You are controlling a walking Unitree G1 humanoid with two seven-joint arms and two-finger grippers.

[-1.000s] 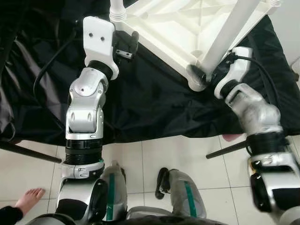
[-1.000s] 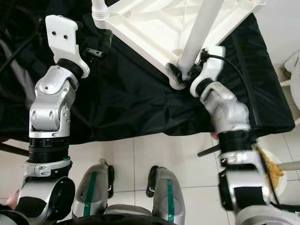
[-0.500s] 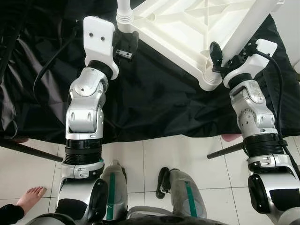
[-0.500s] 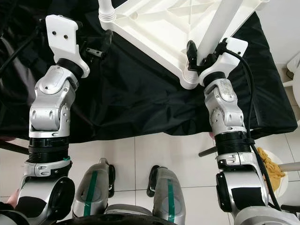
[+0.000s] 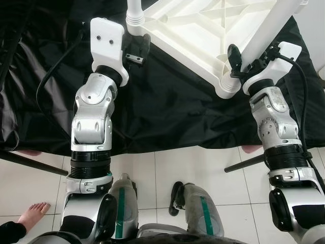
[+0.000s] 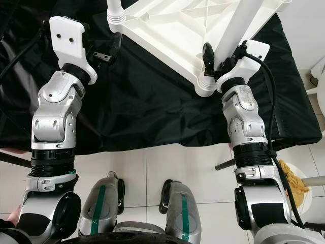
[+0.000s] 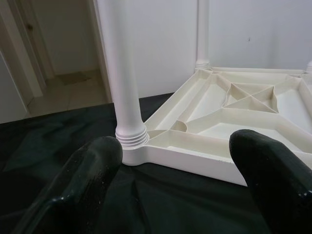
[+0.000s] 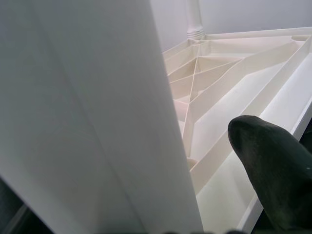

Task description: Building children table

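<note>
White table (image 5: 203, 35) lies upside down; right gripper (image 5: 242, 61) open at its near leg (image 5: 266, 30), left gripper (image 7: 170, 180) open beside another leg (image 7: 122, 73).

The two head views look steeply down from above the robot's own arms and share the upturned white table (image 5: 203, 30) on the black cloth (image 5: 162, 107) and the tiled floor (image 5: 203, 168). The left wrist view looks low along its fingers (image 7: 92, 168) at a corner leg (image 7: 124, 73). The right wrist view sits very close against another leg (image 8: 87, 117).
</note>
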